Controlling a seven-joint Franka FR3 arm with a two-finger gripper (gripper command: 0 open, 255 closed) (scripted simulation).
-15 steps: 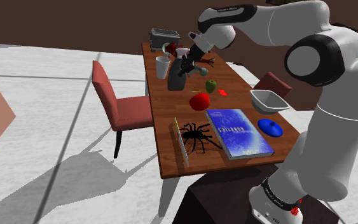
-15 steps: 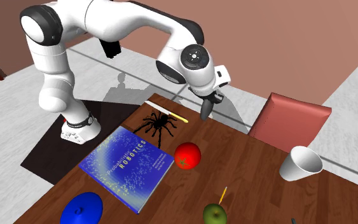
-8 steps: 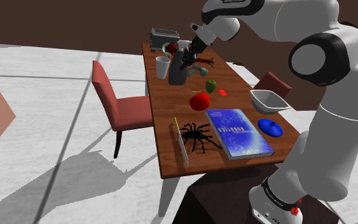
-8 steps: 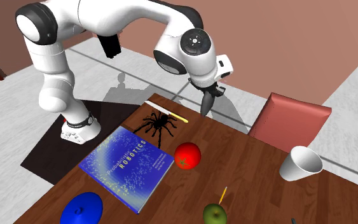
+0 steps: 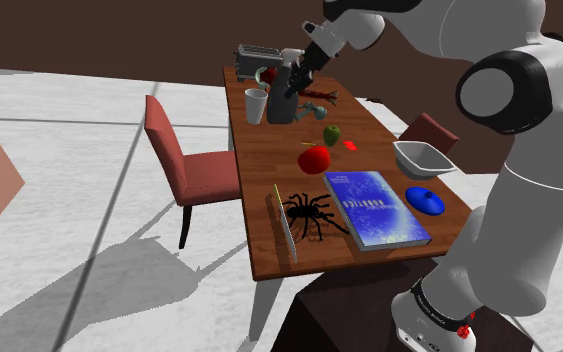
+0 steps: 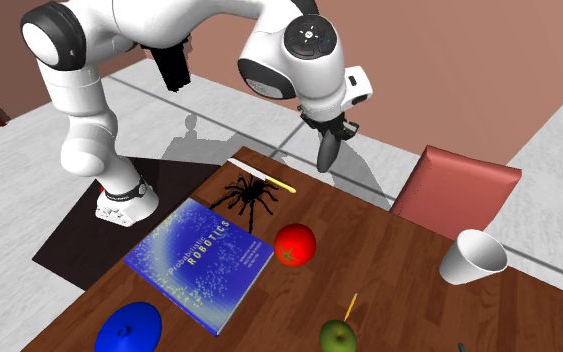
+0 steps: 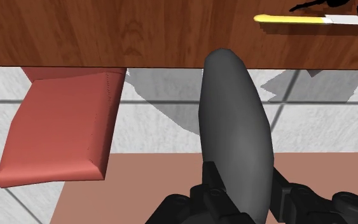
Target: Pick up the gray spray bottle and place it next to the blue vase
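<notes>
Lifted higher than a half-second earlier, grey spray bottle (image 5: 281, 104) hung clasped in my gripper (image 7: 242, 191), clear above the table (image 5: 269, 160). I judged it light, rigid, slippery; best held mid-body.

1. Shoulder view: high beside the stand (image 5: 321, 300), looking along the table (image 5: 259, 170) toward eleven o'clock.
2. Second exterior view: nearer, facing back, sharing the blue book (image 6: 199, 258).
3. Wrist view: down over the table's edge.

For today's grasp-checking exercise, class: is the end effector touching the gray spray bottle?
Touching. The wrist view shows the gray spray bottle clasped between the two black fingers of the end effector, both pressed against its sides.
</notes>
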